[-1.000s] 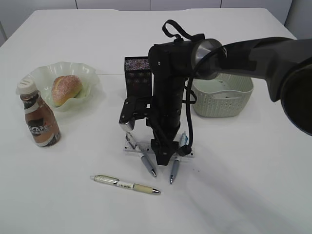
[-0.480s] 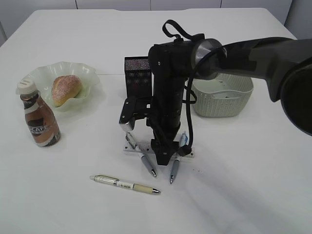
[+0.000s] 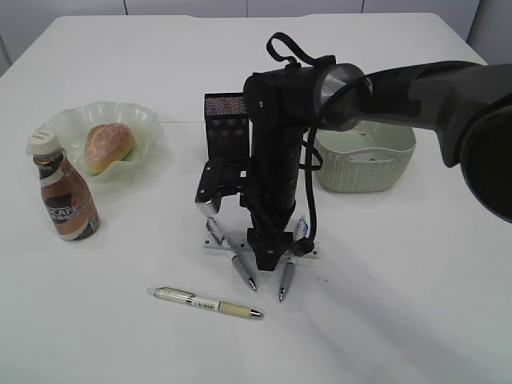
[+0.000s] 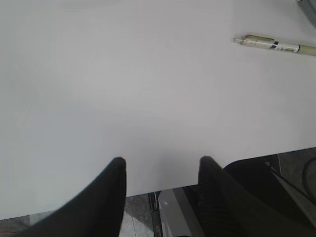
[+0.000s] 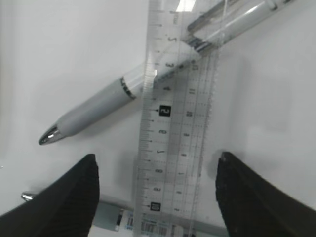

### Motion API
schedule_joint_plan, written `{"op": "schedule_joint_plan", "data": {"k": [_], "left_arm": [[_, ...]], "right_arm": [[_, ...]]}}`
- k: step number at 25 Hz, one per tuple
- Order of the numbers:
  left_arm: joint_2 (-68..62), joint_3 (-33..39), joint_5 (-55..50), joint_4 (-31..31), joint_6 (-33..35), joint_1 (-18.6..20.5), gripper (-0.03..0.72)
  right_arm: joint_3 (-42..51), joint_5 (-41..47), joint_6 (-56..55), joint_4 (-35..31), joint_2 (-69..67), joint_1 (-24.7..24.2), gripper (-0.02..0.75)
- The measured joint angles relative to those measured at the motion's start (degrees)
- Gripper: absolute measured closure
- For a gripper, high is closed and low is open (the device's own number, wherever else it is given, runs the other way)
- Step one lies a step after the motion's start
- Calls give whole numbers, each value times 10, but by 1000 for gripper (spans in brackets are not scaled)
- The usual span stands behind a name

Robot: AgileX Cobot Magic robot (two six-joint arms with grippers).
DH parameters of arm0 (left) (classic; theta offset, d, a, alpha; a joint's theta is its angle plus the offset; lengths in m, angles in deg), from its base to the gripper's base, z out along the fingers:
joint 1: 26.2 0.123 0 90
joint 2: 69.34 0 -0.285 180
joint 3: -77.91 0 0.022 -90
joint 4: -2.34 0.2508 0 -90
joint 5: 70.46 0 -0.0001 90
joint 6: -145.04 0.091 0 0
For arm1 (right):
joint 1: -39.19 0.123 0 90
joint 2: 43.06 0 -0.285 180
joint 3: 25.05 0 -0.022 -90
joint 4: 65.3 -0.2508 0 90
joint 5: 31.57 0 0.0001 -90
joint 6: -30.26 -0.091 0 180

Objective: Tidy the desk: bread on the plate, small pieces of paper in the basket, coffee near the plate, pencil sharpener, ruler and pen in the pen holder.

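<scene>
A clear ruler [image 3: 240, 242] lies across two grey pens [image 3: 242, 270] mid-table. My right gripper [image 3: 268, 260] points straight down over it. In the right wrist view the open jaws [image 5: 157, 170] straddle the ruler [image 5: 173, 123], which lies over a grey pen [image 5: 98, 106]. A beige pen [image 3: 206, 302] lies nearer the front and shows in the left wrist view [image 4: 274, 46]. My left gripper [image 4: 162, 163] is open and empty over the table's front edge. Bread [image 3: 108, 146] is on the plate [image 3: 152, 128], with the coffee bottle [image 3: 66, 196] beside it. The black pen holder [image 3: 226, 126] stands behind the arm. No paper pieces show.
A pale basket [image 3: 364, 164] stands right of the arm. The right arm's black and silver wrist camera sits left of the gripper, just in front of the pen holder. The right arm spans the right side of the table.
</scene>
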Motion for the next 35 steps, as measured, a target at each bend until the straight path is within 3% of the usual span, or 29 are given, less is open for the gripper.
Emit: {"op": "schedule_joint_plan", "data": {"k": [9, 19, 35], "left_arm": [[0, 0, 0, -1, 0, 0, 335], [0, 0, 0, -2, 0, 0, 335], [0, 0, 0, -2, -1, 0, 335]], "right_arm": [[0, -28, 0, 0, 0, 0, 200], [0, -37, 0, 0, 0, 0, 340], [0, -33, -2, -16, -1, 0, 347]]}}
